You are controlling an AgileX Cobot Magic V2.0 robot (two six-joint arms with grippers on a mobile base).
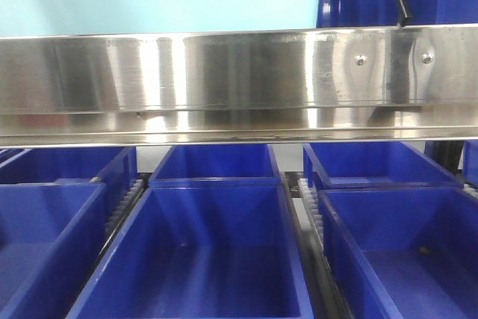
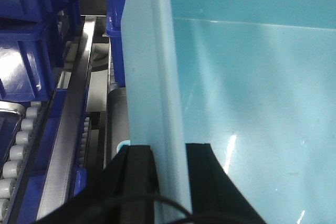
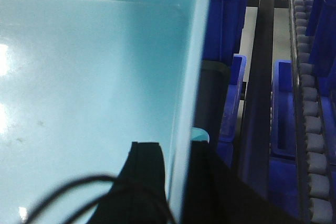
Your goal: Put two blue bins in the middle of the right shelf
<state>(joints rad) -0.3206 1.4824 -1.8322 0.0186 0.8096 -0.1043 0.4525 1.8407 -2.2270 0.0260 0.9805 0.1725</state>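
Where the left wrist view looks down its own arm, we see the left end effector (image 2: 169, 156) closed on the light blue bin (image 2: 241, 87). One black finger (image 2: 137, 171) lies against the outside of the bin's wall and the other against the inside, with the wall running up between them from the bottom centre of the frame.

In the right wrist view, the right end effector (image 3: 176, 153) grips the opposite wall the same way. The bin's pale interior fills the left half of that frame, and a black cable (image 3: 79, 187) loops across the lower left. So the bin hangs between the two arms, each clamped on one side wall.

To the right of the bin in this view, a roller track (image 3: 310, 124) runs up the right edge beside dark blue bins (image 3: 283, 103).

In the front view, a steel rail (image 1: 224, 80) crosses the middle of the frame. Below it, open blue bins (image 1: 202, 252) sit in rows. A pale blue surface fills the upper left, and we cannot tell whether it belongs to the held bin.
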